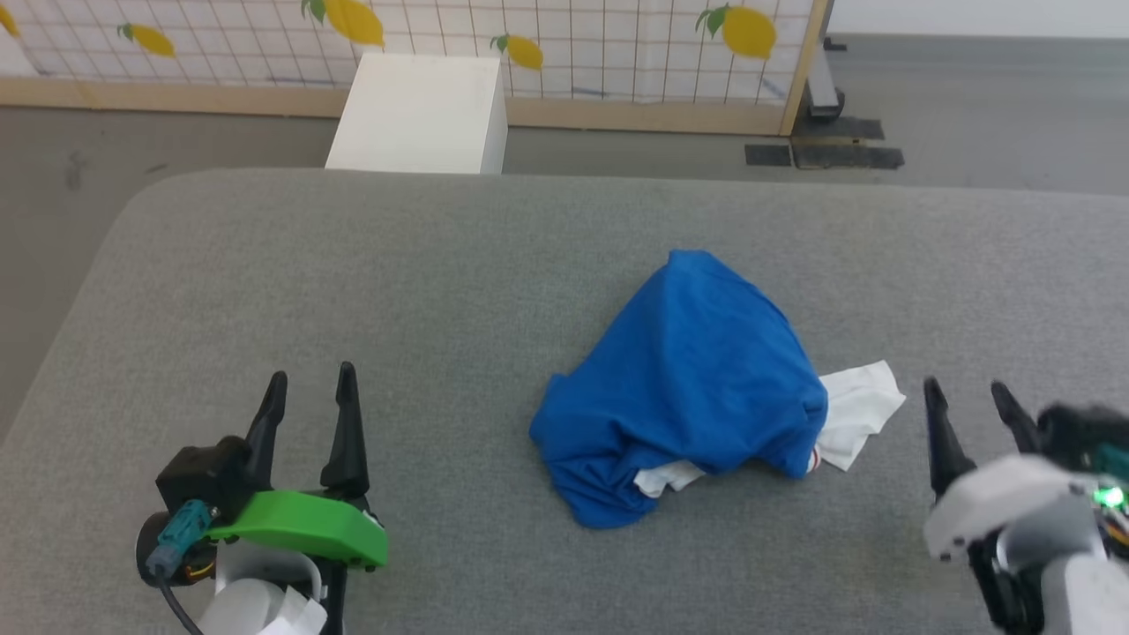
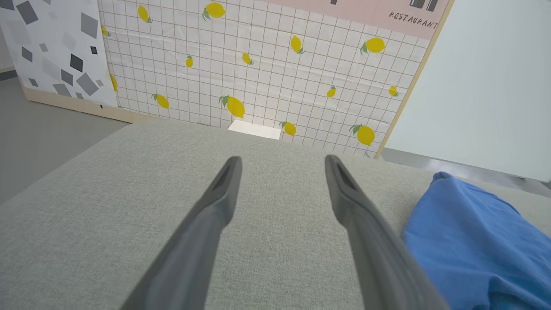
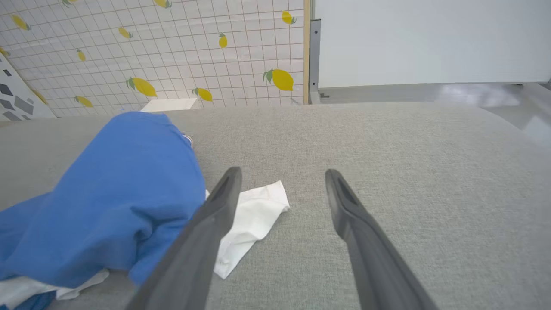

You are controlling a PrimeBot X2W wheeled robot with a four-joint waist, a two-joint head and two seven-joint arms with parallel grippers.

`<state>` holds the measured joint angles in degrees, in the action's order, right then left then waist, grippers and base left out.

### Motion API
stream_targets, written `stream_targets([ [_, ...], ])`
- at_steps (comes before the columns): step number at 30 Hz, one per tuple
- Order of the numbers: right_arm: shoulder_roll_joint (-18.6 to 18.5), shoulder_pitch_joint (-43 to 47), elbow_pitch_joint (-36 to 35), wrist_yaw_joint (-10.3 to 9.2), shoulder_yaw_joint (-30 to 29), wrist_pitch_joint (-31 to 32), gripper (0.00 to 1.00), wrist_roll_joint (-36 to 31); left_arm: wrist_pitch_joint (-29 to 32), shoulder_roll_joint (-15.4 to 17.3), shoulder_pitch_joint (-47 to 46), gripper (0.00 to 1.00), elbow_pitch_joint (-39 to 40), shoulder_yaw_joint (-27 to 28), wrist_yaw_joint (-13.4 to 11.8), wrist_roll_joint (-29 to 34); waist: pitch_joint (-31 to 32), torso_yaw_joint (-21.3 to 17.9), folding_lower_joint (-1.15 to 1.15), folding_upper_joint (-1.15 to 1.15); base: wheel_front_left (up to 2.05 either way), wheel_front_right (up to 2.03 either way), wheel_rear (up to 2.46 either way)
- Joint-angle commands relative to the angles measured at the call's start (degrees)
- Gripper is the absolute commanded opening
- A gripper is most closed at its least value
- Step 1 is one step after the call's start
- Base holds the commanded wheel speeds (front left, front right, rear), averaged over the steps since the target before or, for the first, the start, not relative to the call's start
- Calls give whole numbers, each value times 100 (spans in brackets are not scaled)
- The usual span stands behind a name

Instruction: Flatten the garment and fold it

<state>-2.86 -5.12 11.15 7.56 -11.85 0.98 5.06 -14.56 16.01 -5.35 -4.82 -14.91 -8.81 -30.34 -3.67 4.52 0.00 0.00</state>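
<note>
Both grippers were held well above the grey padded surface, one on each side of the shirt, and neither touched it. The left gripper had its fingers spread wide with nothing between them, well apart from the cloth. The right gripper was likewise wide and empty, just beside the white sleeve that poked out from under the blue heap. The shirt lay right of the middle of the surface, bunched into a mound with its blue body draped over the rest. That flanking stance looked chosen so each arm could take its own side and draw it outward. Flattening had not begun, by the look of it. The loose sleeve seemed the easiest first hold for the right gripper, since it lay out clear of the heap
</note>
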Motion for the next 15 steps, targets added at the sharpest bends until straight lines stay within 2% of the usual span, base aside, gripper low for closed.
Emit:
stream_targets([
  [1, -1, -276, 26, -8, -26, 225, 100, -119, -43, -60, 58, 100, 51, 58, 55, 58, -195, 123, 0, 0, 0, 0, 0],
  [5, -87, -977, 295, -8, 43, 1555, 100, -520, -43, -231, -22, 100, 108, 176, 199, 163, -497, 293, 0, 0, 0, 0, 0],
  [9, -483, -1478, 633, -8, 258, 2784, 100, -747, -43, -372, -113, 100, 110, 262, 329, 286, -743, 461, 0, 0, 0, 0, 0],
  [11, -682, -1649, 750, -8, 347, 3215, 100, -833, -43, -444, -150, 100, 86, 296, 398, 327, -863, 548, 0, 0, 0, 0, 0],
  [15, -852, -1856, 937, -8, 543, 3866, 100, -796, -43, -564, -231, 100, 11, 379, 531, 409, -1041, 649, 0, 0, 0, 0, 0],
])
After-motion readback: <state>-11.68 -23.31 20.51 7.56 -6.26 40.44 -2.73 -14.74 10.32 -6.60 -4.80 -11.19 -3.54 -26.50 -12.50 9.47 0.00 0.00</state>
